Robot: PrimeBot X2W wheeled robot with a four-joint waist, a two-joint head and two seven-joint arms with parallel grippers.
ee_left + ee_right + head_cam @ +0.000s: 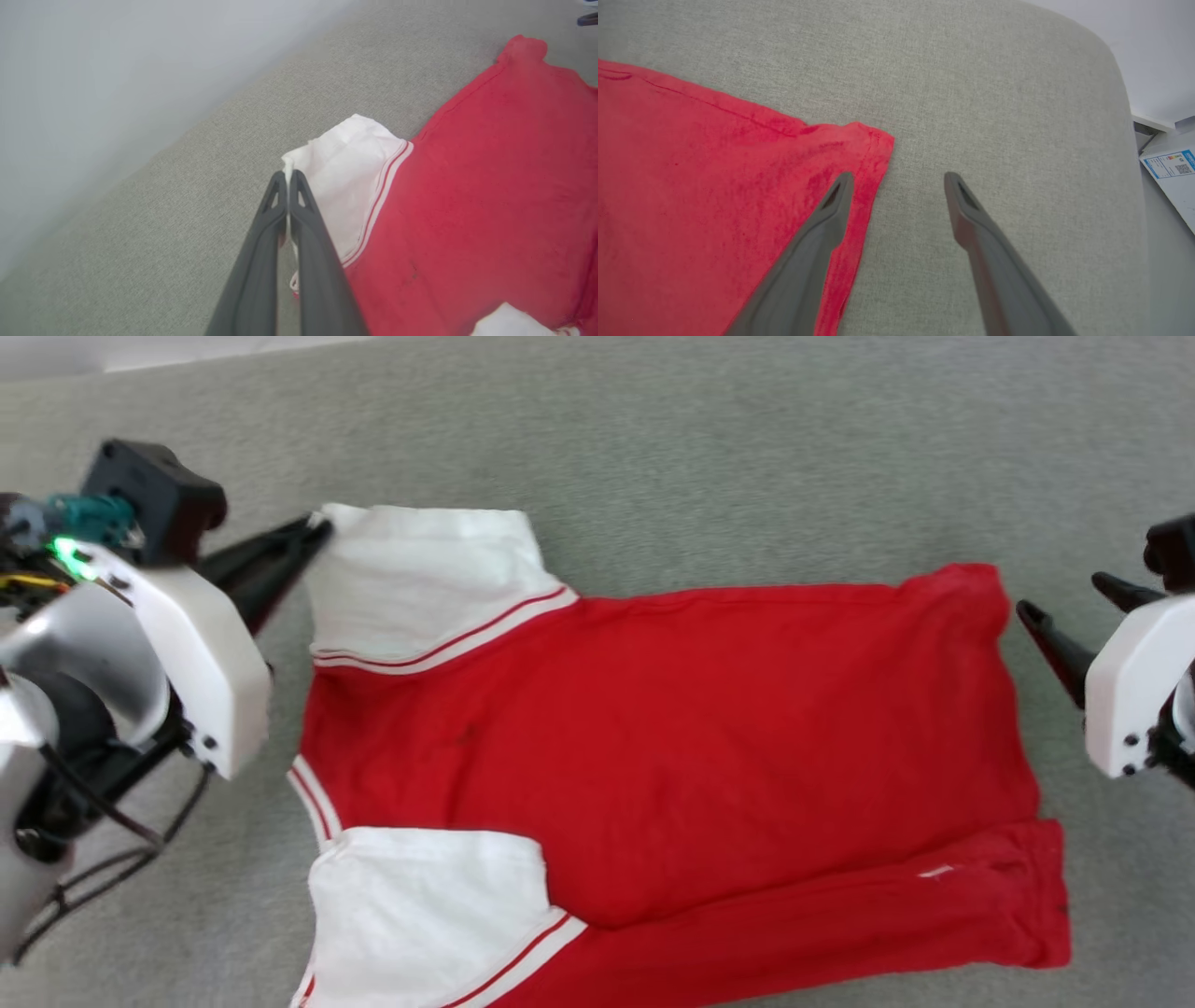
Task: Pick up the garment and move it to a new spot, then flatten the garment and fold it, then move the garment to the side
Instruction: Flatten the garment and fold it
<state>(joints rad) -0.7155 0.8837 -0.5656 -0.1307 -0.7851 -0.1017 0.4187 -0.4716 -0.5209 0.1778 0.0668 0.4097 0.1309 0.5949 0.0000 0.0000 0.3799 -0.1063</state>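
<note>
Garment [672, 737], red body spread flat. Lies across grey upholstered surface [653, 448], sleeves toward left arm, hem toward right arm. Shows far white sleeve [420, 588] jutting from upper left edge, and near white sleeve [420, 905] cut by head view's bottom border. Is pinched at far sleeve's outer corner by left gripper [313, 530], fingers clenched together on white cloth. Ends at hem corner [971, 581] just beside right gripper [1064, 595], fingers spread wide, gripping nothing; in right wrist view, one overlaps red hem edge, other hangs over bare grey. Leaves broad bare band of surface beyond garment's far edge, narrower strips outside sleeve and hem. Lies apart from pale wall [93, 70] in left wrist view.
</note>
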